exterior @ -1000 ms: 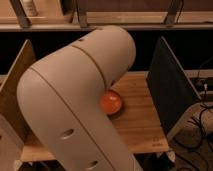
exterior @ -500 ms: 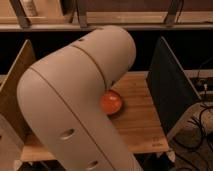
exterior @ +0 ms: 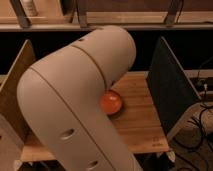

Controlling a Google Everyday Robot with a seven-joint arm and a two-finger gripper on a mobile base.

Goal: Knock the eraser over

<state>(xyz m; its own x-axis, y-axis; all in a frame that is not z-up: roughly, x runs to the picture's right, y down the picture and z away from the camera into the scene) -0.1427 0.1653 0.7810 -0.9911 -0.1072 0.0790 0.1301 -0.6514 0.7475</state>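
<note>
gripper: hidden behind our arm (exterior: 75,100), grip state unknown | eraser: unseen | risk: we sweep blind, striking bowl (exterior: 111,102) at 3 o'clock

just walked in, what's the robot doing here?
Not much can be seen right now. The robot's big pale arm fills most of the camera view and blocks the left and middle of the wooden table. The gripper is out of view, and so is the eraser, so contact cannot be judged. An orange bowl sits on the table, partly behind the arm. Dark panels stand on the table's right side, and a shelf runs behind.
</note>
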